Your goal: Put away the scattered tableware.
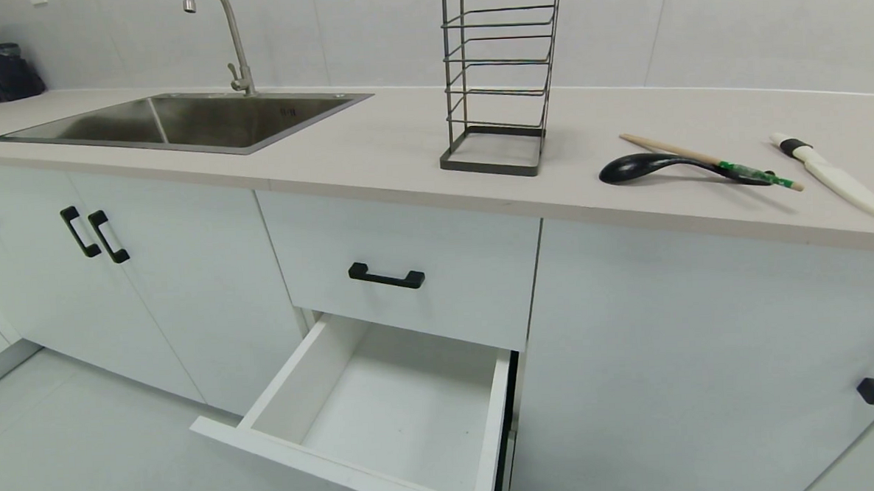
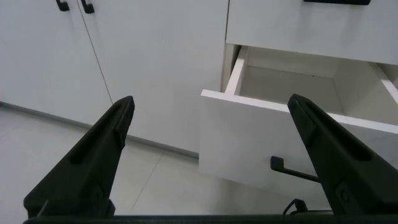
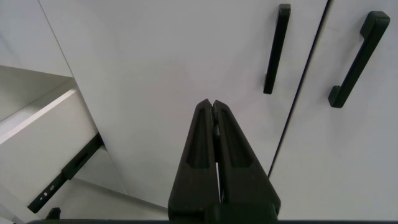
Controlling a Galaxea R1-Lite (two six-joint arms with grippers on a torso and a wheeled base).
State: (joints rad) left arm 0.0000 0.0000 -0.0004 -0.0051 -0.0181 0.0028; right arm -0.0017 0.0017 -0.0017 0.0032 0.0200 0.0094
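Spoon (image 1: 651, 167), chopsticks (image 1: 669, 147), knife (image 1: 840, 181) — right of rack (image 1: 489, 169)

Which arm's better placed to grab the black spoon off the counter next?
Probably the right. The black spoon lies far right on the counter, and the right hand, though shut, faces the cabinet doors right of the open drawer. The left hand, open, faces the drawer's front.

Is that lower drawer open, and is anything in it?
Open and empty: the drawer is pulled out beneath the upper drawer, its white floor bare.
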